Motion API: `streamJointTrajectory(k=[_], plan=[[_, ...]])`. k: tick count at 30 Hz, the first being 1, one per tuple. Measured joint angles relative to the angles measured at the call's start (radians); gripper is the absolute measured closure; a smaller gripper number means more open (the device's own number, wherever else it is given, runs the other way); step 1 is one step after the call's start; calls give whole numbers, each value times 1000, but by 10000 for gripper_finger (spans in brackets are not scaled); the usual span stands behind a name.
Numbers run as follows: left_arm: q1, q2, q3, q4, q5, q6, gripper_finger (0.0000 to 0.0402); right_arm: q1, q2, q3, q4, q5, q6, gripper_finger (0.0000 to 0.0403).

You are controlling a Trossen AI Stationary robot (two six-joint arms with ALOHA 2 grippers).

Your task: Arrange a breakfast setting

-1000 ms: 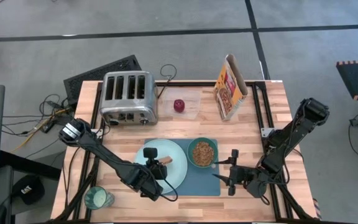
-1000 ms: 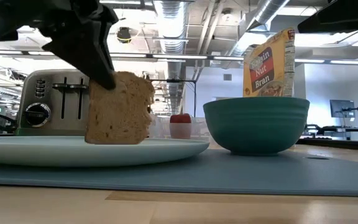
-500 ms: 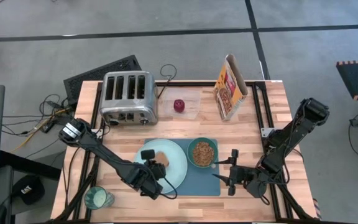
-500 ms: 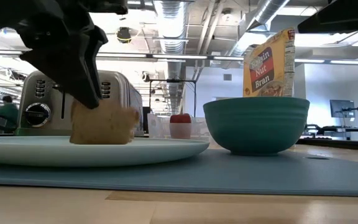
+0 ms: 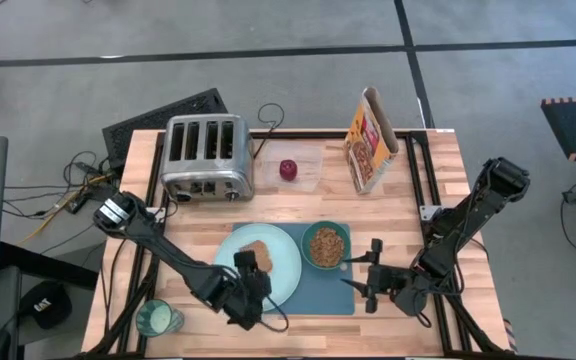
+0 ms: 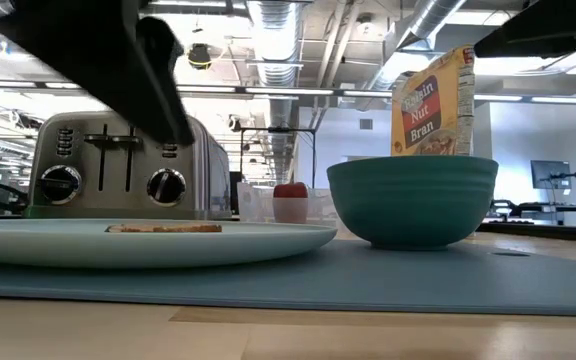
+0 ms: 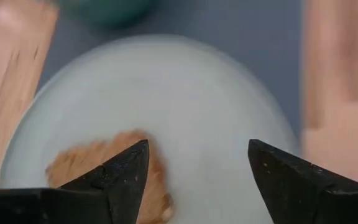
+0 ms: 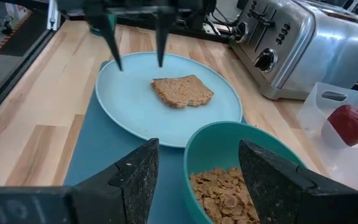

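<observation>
The brown toast slice (image 5: pixel 256 250) lies flat on the pale mint plate (image 5: pixel 286 262), which rests on the slate-blue mat (image 5: pixel 318 295). The toast also shows in the right wrist view (image 8: pixel 182 91) and the low view (image 6: pixel 163 227). My left gripper (image 7: pixel 197 168) is open and empty above the plate's near side (image 5: pixel 252 266), with the toast (image 7: pixel 98 165) just beyond its fingers. The green bowl (image 5: pixel 326 246), filled with cereal, stands on the mat beside the plate. My right gripper (image 5: pixel 365 278) is open and empty over the mat, to the right of the bowl (image 8: pixel 229 140). The dark red fruit (image 5: pixel 288 170) sits in a clear container at the back. The spoon is out of view.
The chrome toaster (image 5: pixel 206 157) stands at the back left and an open cereal box (image 5: pixel 371 140) at the back right. A glass (image 5: pixel 156 318) stands at the near left corner. Bare wood lies left of the plate and right of the mat.
My left gripper has let go of the toast and drawn back toward the table's near edge. The toast stood on edge on the plate, tipped over, and now lies flat on it.
</observation>
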Motion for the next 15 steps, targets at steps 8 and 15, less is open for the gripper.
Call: streamJointTrajectory(k=[8,15], plan=[[-51,-2,-26,157,-165,78,141,-30,0,0,41,-3,12,154],[-55,-2,-220,603,-153,197,141,-127,0,-1,147,-57,-79,154]])
